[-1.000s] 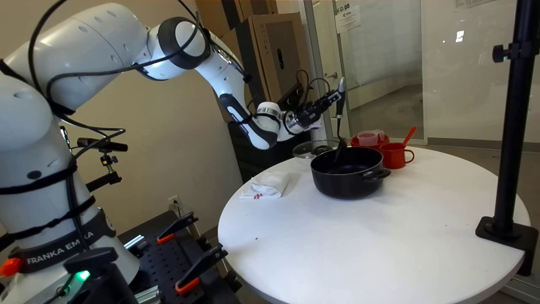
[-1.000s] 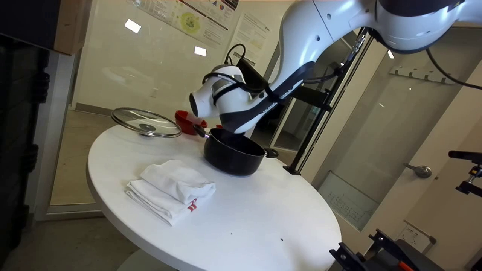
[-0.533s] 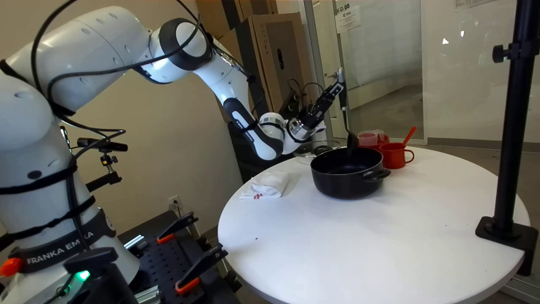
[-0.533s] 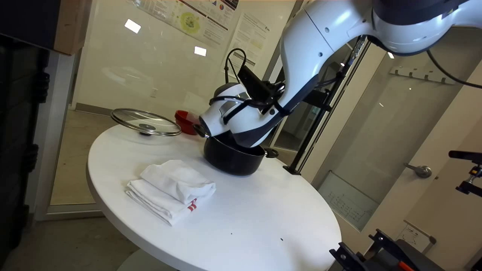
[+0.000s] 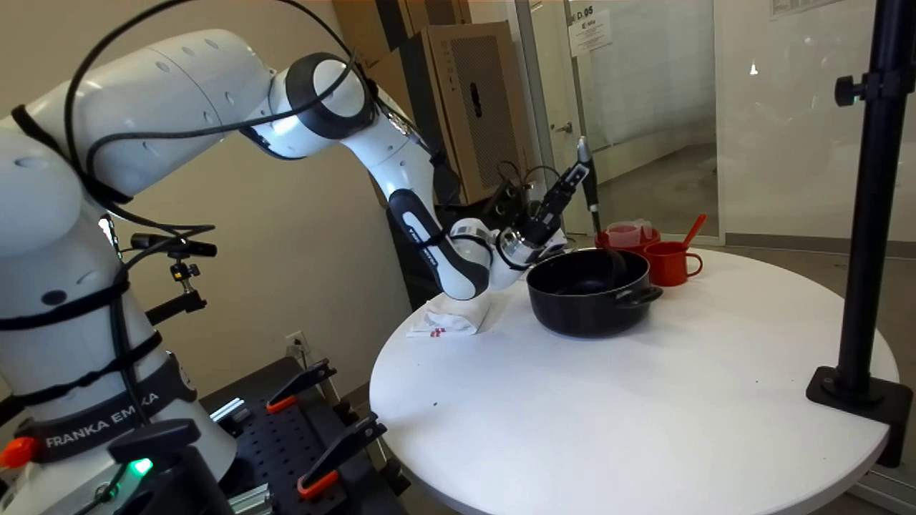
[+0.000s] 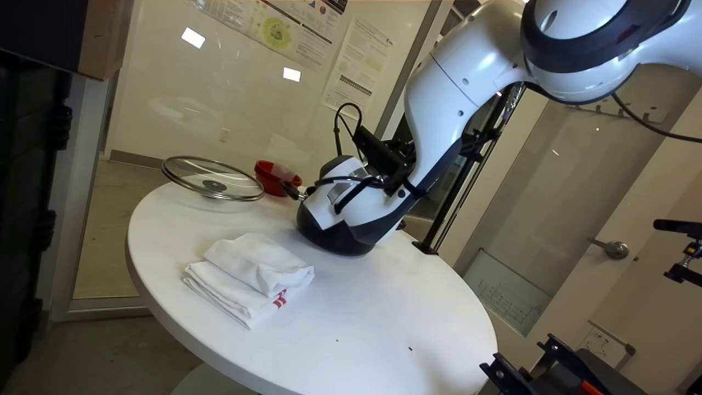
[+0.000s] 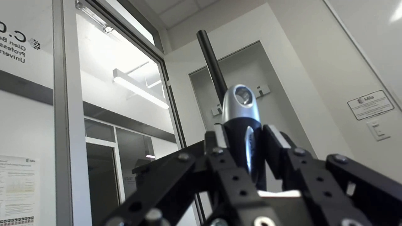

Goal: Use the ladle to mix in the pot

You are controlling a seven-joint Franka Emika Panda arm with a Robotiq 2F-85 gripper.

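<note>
The ladle (image 5: 589, 187) has a dark handle with a silver end that points up. My gripper (image 5: 581, 173) is shut on this handle. The wrist view shows the handle (image 7: 240, 138) between the two finger pads of my gripper (image 7: 246, 135). The ladle's lower end reaches into the black pot (image 5: 590, 311), near its right inner wall in that exterior view, and its dark scoop shows only faintly there. In an exterior view my wrist covers most of the pot, with one side handle of the pot (image 6: 292, 191) showing; gripper and ladle are hidden there.
A folded white towel (image 6: 247, 277) and a glass lid (image 6: 211, 178) lie on the round white table (image 5: 644, 415). A red mug (image 5: 668, 265) with a red utensil and a red bowl (image 6: 272, 176) stand close behind the pot. A black pole (image 5: 862, 214) stands at the table's edge.
My arm has lowered. The ladle has moved right across the pot, its scoop rising near the back and then dipping deeper at the right. The pot has not moved.
</note>
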